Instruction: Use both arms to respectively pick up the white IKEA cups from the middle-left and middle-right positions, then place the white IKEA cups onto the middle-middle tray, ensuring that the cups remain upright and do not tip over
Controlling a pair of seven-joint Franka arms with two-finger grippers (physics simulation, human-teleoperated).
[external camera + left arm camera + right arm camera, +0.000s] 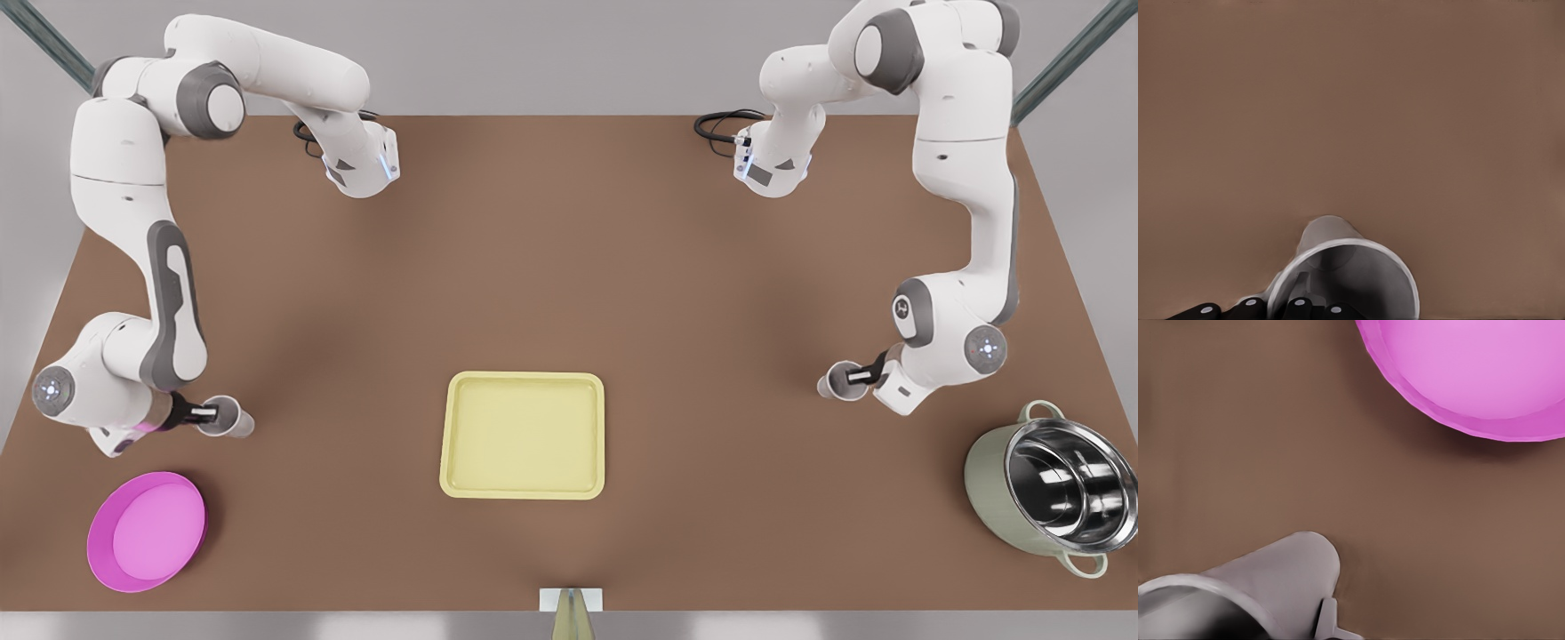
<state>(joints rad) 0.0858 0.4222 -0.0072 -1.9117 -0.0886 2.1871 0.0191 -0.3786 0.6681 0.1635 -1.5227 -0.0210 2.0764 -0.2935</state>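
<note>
No readable text, labels, brands or numbers on any object or surface.

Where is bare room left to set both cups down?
The yellow tray holds nothing, and brown table lies bare all round it. Crowded: the right claw and its cup near the pink dish; the pot near the left claw.

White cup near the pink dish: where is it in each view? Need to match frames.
Front view: small white tapered cup at the right claw, on the front view's left, beside the round magenta-pink dish.
Right wrist view: same cup close up, bare brown table between it and the dish.
Left wrist view: this is the other white cup, at the left claw.
Shared landmark: the dish, in the front and right wrist views.
</note>
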